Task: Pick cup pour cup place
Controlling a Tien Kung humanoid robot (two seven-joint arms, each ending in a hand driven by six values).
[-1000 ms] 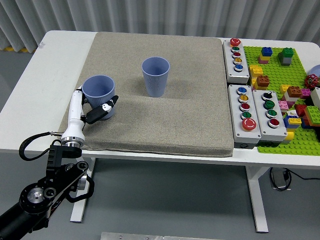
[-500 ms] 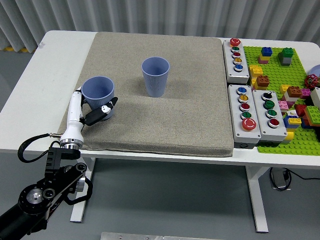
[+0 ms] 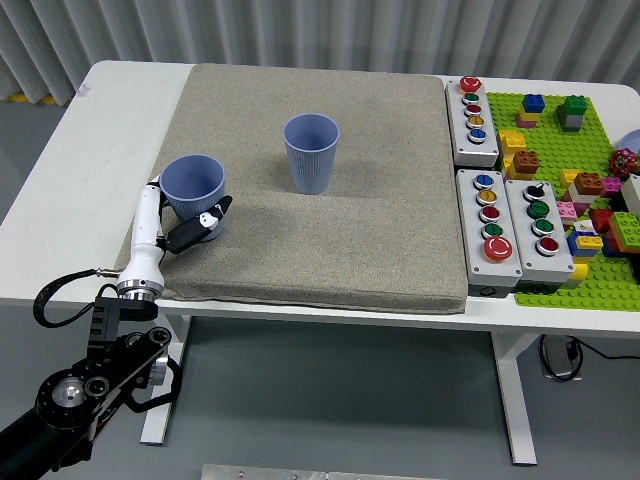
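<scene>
We read the place as the step in hand: the near blue ribbed plastic cup [image 3: 194,186] stands at the left edge of the beige woven mat [image 3: 330,230], and the left hand [image 3: 178,222], white and black, has its fingers [image 3: 205,222] opening round the cup's lower wall. Whether the cup is off the mat we cannot tell. The second blue ribbed plastic cup [image 3: 311,152] stands upright, well apart, toward the mat's middle. Our next move, as we judge it, is to let go of the cup and draw the hand away. We can read no brand, label or writing on either cup, the mat or the white tabletop [image 3: 70,190].
</scene>
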